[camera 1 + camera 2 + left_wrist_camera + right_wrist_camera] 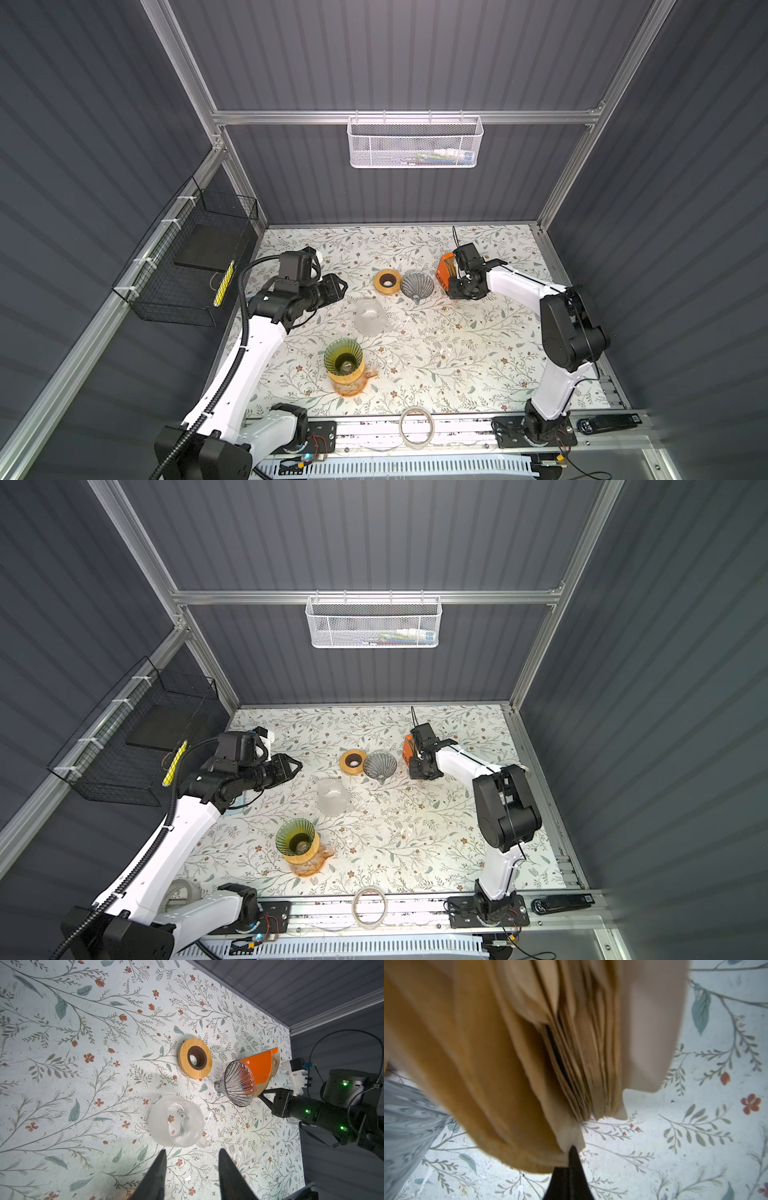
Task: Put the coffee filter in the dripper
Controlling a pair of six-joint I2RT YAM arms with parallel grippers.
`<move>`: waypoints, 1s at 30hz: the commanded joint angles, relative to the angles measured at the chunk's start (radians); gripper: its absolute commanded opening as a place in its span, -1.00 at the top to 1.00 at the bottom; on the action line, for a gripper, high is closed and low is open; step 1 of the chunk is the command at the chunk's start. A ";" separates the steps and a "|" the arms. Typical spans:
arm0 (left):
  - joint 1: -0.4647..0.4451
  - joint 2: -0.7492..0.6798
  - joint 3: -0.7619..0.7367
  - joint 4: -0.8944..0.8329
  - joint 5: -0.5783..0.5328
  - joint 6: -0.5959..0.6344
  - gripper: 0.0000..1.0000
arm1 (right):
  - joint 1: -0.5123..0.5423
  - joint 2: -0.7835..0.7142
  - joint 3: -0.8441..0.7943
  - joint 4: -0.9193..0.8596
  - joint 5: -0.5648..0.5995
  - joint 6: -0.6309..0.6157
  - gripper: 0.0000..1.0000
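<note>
An orange box of brown coffee filters (444,269) stands at the back right of the table. My right gripper (457,275) reaches into it. In the right wrist view its jaws (572,1148) are shut on the edge of a tan coffee filter (483,1088) pulled apart from the stack (587,1064). A clear grey dripper (417,286) lies on its side just left of the box. A green dripper (343,358) sits upright on an amber carafe at the front. My left gripper (192,1153) hovers open and empty near a frosted jug (176,1124).
A wooden ring (387,281) lies beside the grey dripper. A tape roll (417,427) rests on the front rail. A black wire basket (187,262) hangs on the left wall and a white mesh basket (415,141) on the back wall.
</note>
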 commanded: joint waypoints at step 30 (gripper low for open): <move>0.000 -0.032 -0.015 -0.016 0.002 0.007 0.15 | 0.054 -0.143 -0.032 -0.047 0.029 0.015 0.57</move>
